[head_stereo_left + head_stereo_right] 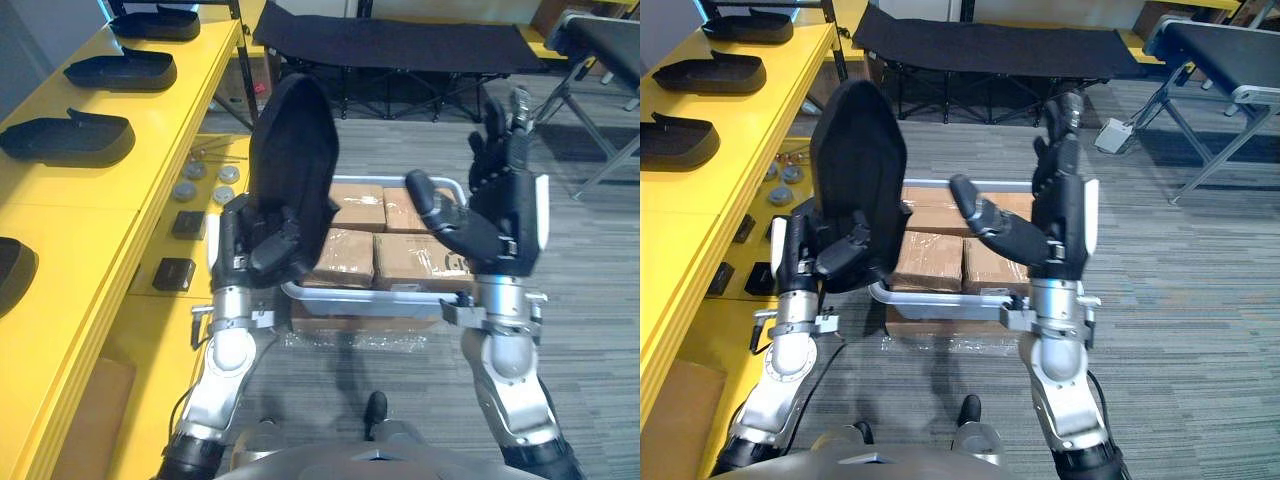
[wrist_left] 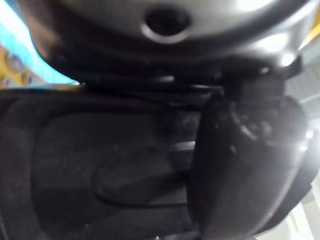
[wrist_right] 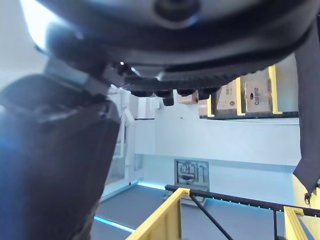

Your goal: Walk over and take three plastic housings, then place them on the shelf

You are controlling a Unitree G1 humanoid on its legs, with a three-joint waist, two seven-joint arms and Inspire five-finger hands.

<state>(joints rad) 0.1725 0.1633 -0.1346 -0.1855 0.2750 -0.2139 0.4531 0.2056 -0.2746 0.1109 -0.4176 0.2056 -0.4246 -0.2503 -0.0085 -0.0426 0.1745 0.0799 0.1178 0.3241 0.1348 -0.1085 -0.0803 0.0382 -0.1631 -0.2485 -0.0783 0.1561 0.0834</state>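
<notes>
My left hand [image 1: 262,245] is shut on a black plastic housing [image 1: 292,165], held upright in front of me; its dark inner face [image 2: 110,170] shows right behind the thumb in the left wrist view. My right hand [image 1: 495,215] is raised beside it, open, fingers straight and pointing up, holding nothing. Three more black housings [image 1: 70,138] [image 1: 125,70] [image 1: 160,22] lie in a row on the yellow shelf [image 1: 90,220] at my left, and part of another [image 1: 15,270] shows at the left edge.
A grey cart [image 1: 350,298] with taped cardboard boxes [image 1: 420,260] stands just past my hands. Small round parts [image 1: 205,183] and black blocks [image 1: 175,272] lie on a lower yellow level. A black cot [image 1: 400,45] stands beyond; a metal frame [image 1: 600,120] is at right.
</notes>
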